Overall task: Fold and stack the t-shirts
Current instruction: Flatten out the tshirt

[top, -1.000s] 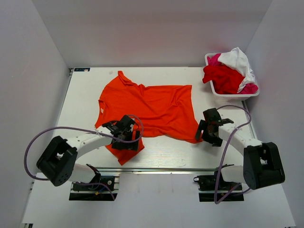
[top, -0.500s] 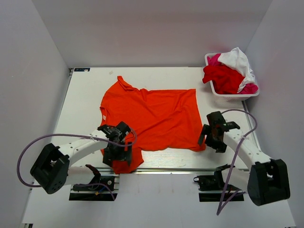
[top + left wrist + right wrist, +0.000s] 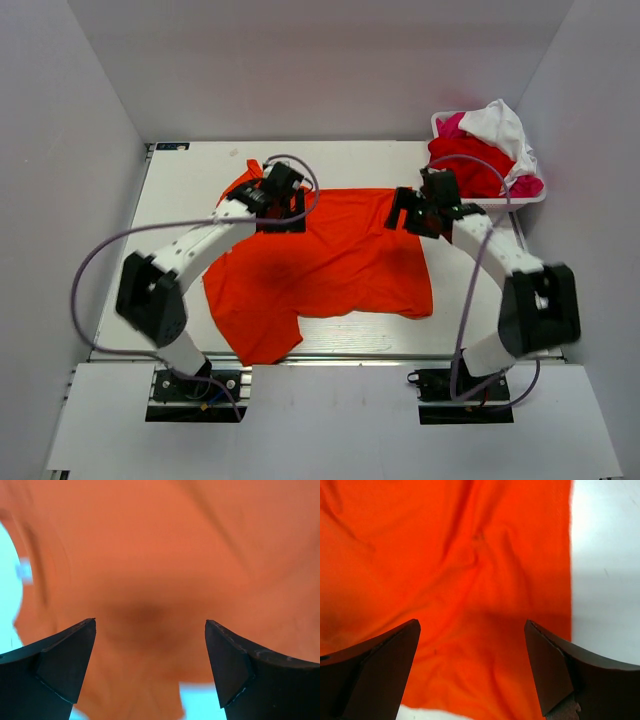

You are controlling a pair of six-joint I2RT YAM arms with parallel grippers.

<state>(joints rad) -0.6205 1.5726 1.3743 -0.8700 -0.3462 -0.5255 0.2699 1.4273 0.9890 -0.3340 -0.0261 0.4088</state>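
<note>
The bright orange t-shirt (image 3: pixel 330 265) lies spread across the table, one sleeve reaching the near edge. My left gripper (image 3: pixel 283 208) hovers over its far left part near the collar, jaws wide open and empty. My right gripper (image 3: pixel 412 216) hovers over its far right corner, also wide open and empty. The left wrist view shows blurred orange cloth (image 3: pixel 150 555) close below my left gripper (image 3: pixel 150 665). The right wrist view shows wrinkled orange cloth (image 3: pixel 460 570) below my right gripper (image 3: pixel 470 665), with the shirt's edge and bare table to the right. Red (image 3: pixel 478 165), white (image 3: pixel 500 122) and magenta-pink (image 3: pixel 452 126) t-shirts sit heaped in a basket.
The white basket (image 3: pixel 437 119) stands at the far right corner, close behind my right arm. White walls close in the table on the left, back and right. Purple cables loop from both arms over the table's sides.
Both grippers left the shirt's near edge and swung to its far edge. The shirt now lies closer to the near edge than one second ago.
</note>
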